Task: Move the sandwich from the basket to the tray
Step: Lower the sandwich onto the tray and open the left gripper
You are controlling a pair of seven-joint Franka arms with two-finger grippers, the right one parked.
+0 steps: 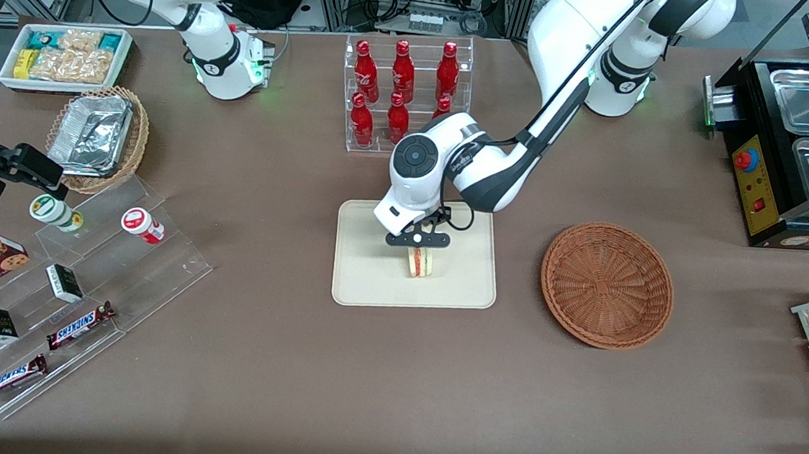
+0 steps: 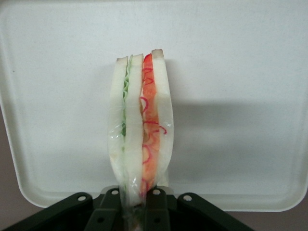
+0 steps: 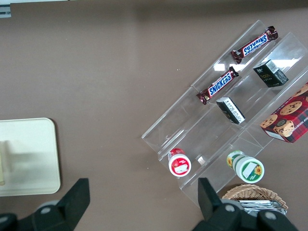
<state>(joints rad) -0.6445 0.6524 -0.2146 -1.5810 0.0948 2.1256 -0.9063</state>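
Our gripper (image 1: 418,248) holds the sandwich (image 1: 420,262) upright over the tray (image 1: 371,282); we should lower it gently before letting go.

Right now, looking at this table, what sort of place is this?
Probably a mock snack shop in a robot lab: a rack of red bottles, Snickers bars on clear shelves, a food warmer. The gripper holds the sandwich over the tray.

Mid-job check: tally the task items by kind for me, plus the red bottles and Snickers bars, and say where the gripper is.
sandwich: 1, upright over the tray, held by the gripper
tray: 1
reddish-brown basket: 1, nothing in it
red bottles: 6 in the clear rack
Snickers bars: 2
Total: 11
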